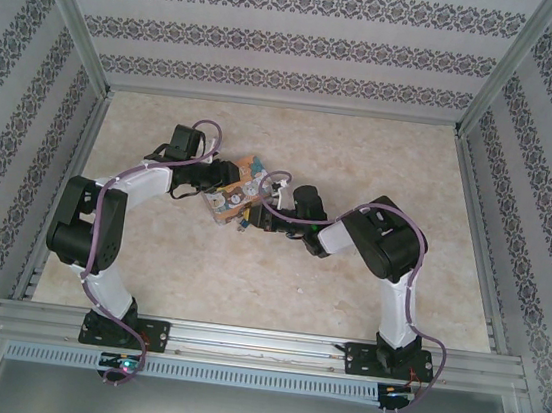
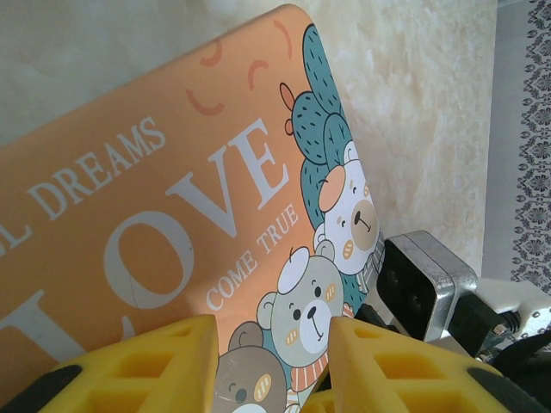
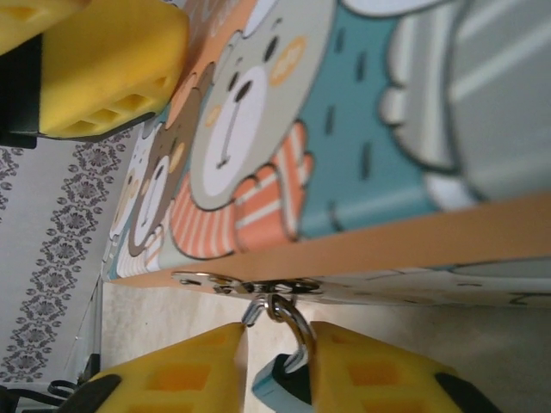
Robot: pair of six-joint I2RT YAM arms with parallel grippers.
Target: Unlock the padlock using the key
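On the pale, marble-look tabletop (image 1: 246, 284), with flowery striped wallpaper (image 1: 276, 40) and silver metal rails (image 1: 240, 338) all around, things meet in the middle. At left, the left gripper (image 2: 274, 331) sets its yellow fingers partway apart against the orange cartoon-bear "LOVE" box (image 2: 155, 215) — I cannot tell if they hold it. Further right, the tiny teal padlock with a silver loop (image 3: 277, 391) hangs from the box's silver clasp (image 3: 232, 282), between the right gripper's (image 3: 277, 337) narrow fingers — squeezed or not, I cannot tell.

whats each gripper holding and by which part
Left gripper is at the LOVE box's bear-printed face; grip cannot be told. Right gripper: jaws flank the padlock; grip cannot be told.
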